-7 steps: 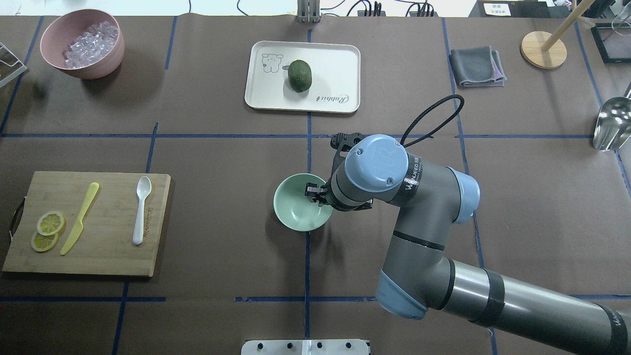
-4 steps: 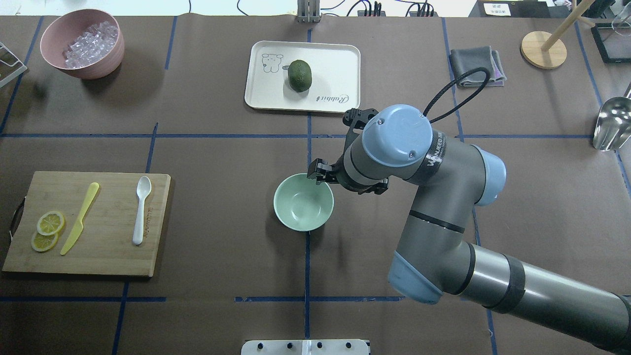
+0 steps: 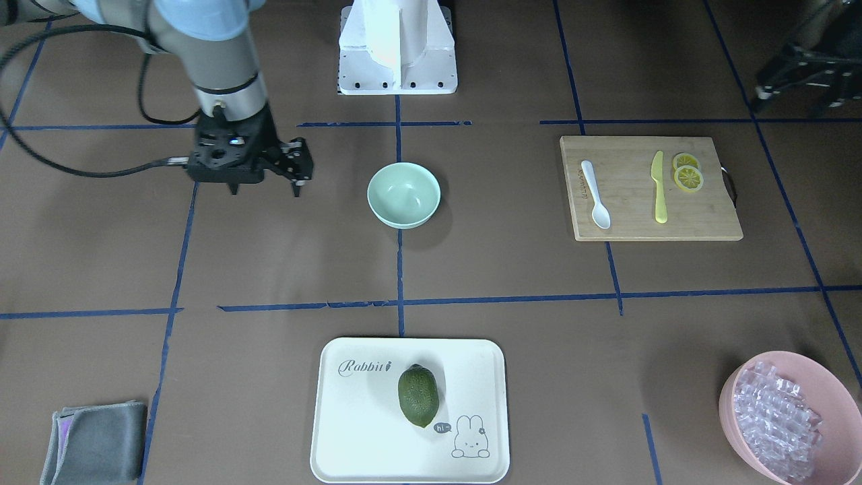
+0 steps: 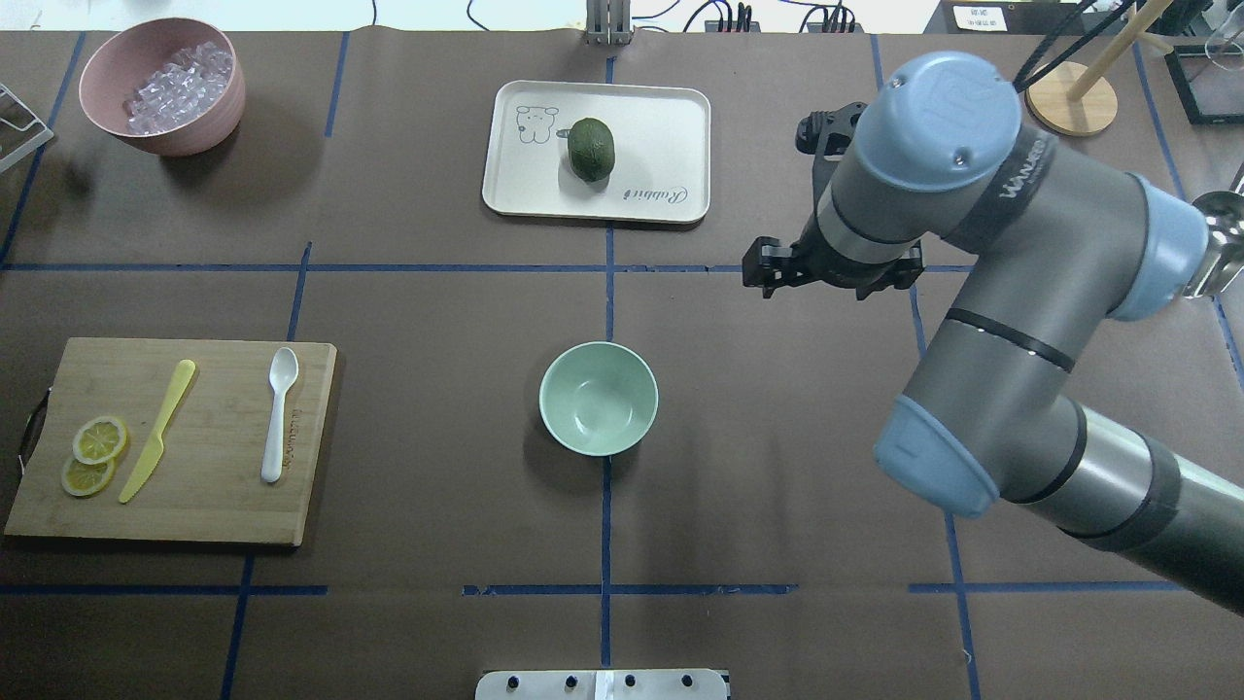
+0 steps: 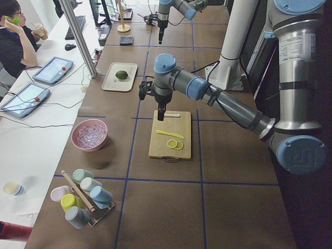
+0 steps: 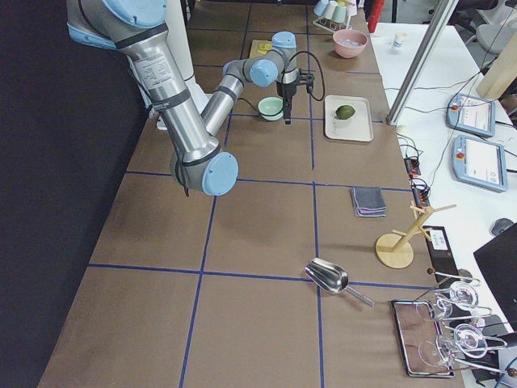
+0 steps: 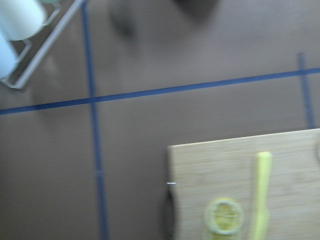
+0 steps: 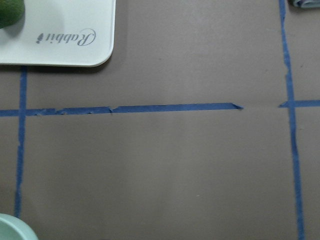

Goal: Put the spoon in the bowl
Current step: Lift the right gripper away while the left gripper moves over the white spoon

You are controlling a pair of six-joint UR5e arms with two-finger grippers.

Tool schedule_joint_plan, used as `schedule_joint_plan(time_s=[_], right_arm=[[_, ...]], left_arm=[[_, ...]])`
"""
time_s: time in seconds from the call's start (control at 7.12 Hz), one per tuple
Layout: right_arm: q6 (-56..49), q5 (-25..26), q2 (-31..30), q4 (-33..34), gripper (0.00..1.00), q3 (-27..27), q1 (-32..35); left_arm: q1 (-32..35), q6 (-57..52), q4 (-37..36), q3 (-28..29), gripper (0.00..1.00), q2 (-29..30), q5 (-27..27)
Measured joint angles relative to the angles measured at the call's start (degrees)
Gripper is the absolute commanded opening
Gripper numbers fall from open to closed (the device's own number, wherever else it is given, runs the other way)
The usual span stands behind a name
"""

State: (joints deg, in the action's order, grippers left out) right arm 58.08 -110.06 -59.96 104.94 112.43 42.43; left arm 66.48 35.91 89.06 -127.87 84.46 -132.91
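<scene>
The white spoon lies on the wooden board at the table's left, beside the yellow knife. The mint-green bowl stands empty at the table's middle. My right gripper is open and empty. It hangs above the table, away from the bowl, to its back right. My left gripper shows at the edge of the front view and in the exterior left view. There it points down over the board's far end, by the spoon, and it is open. The left wrist view is blurred.
Lemon slices lie on the board's left end. A white tray with a green fruit sits at the back middle. A pink bowl of clear cubes is back left. A grey cloth and a metal scoop are at the right.
My right gripper has lifted out of the mint bowl and swung away to the back right. The bowl stays where it was. The spoon has not moved.
</scene>
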Motion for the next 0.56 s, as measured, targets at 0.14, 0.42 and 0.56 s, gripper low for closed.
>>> schedule_joint_plan(time_s=[0.14,0.42,0.56], right_arm=[[-6.7,-3.0,-2.3,0.6,1.0,0.7,4.2],[-20.5,-9.1,-7.0,0.8,1.0,0.9,12.8],[-26.7,-11.5,-9.3,0.8,1.0,0.8,16.7]], left_arm=[[-7.7,9.7,3.4,-0.7,1.0,0.8,5.5],[-18.9,21.6,10.5,2.8,1.0,2.9,15.6],[-22.9,25.9,14.7,6.0,1.0,4.0,19.4]])
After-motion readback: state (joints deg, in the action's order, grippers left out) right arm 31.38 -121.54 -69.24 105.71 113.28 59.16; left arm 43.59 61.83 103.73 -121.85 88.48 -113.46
